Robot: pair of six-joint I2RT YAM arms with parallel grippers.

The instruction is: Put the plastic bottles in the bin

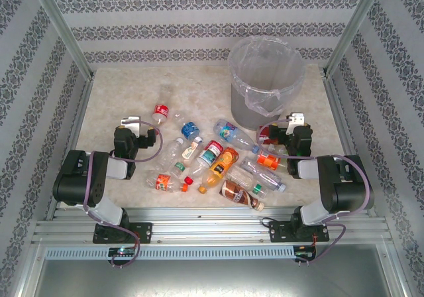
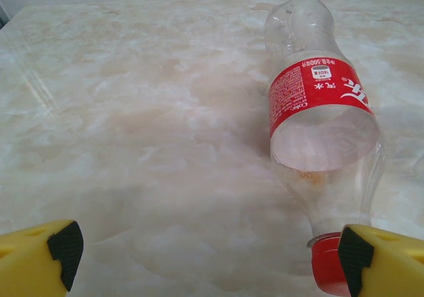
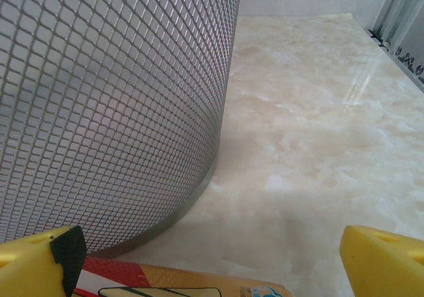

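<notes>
About a dozen plastic bottles (image 1: 225, 161) are seen lying scattered on the table (image 1: 112, 98), mostly toward the middle of its near edge, between the two arms. The bin (image 1: 255, 105), lined with a clear bag, is stood toward the far right corner. The left gripper (image 2: 205, 250) is held wide open and empty, low over the table. A red-labelled bottle (image 2: 318, 105) is laid just ahead of it, its red cap (image 2: 324, 267) beside one finger. The right gripper (image 3: 209, 250) is likewise spread wide and empty, close to the bin's mesh wall, with a labelled bottle (image 3: 165, 285) partly seen beneath it.
</notes>
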